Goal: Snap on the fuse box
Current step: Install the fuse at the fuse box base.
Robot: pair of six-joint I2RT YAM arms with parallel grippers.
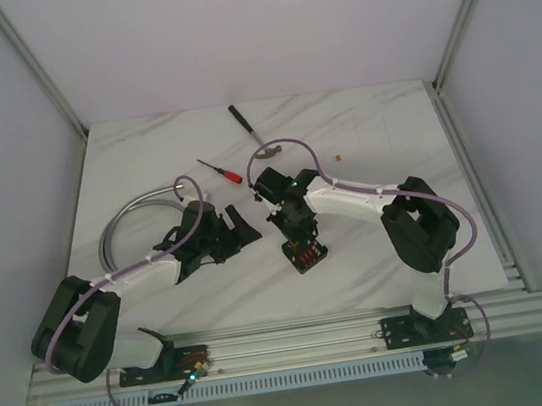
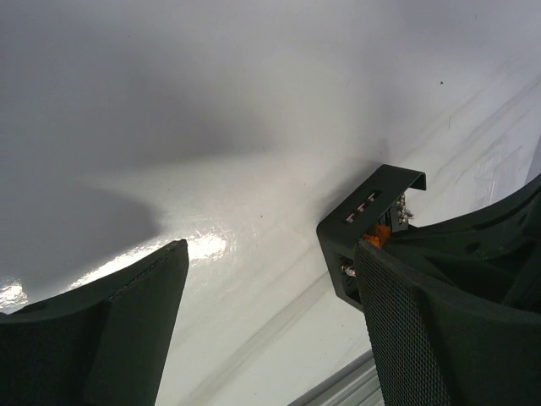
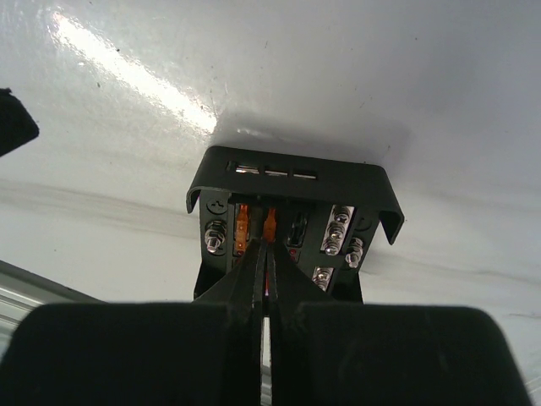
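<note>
The fuse box (image 1: pixel 306 255) is a small black box lying on the white table, just in front of my right gripper (image 1: pixel 299 234). In the right wrist view the fuse box (image 3: pixel 292 182) shows orange fuses, metal screws and a black cover lip at its far end. My right gripper (image 3: pixel 265 245) is shut, its tips pressed together over the box face right below an orange fuse (image 3: pixel 270 222). My left gripper (image 1: pixel 242 225) stands open to the left of the box with nothing between its fingers. Its wrist view shows the fuse box (image 2: pixel 372 211) behind its right finger (image 2: pixel 439 330).
A red-handled screwdriver (image 1: pixel 223 172) and a dark-handled tool (image 1: pixel 248 125) lie behind the arms. A grey coiled cable (image 1: pixel 127 218) curves at the left. One loose orange fuse (image 1: pixel 339 157) lies at the back right. An aluminium rail (image 1: pixel 290 340) runs along the near edge.
</note>
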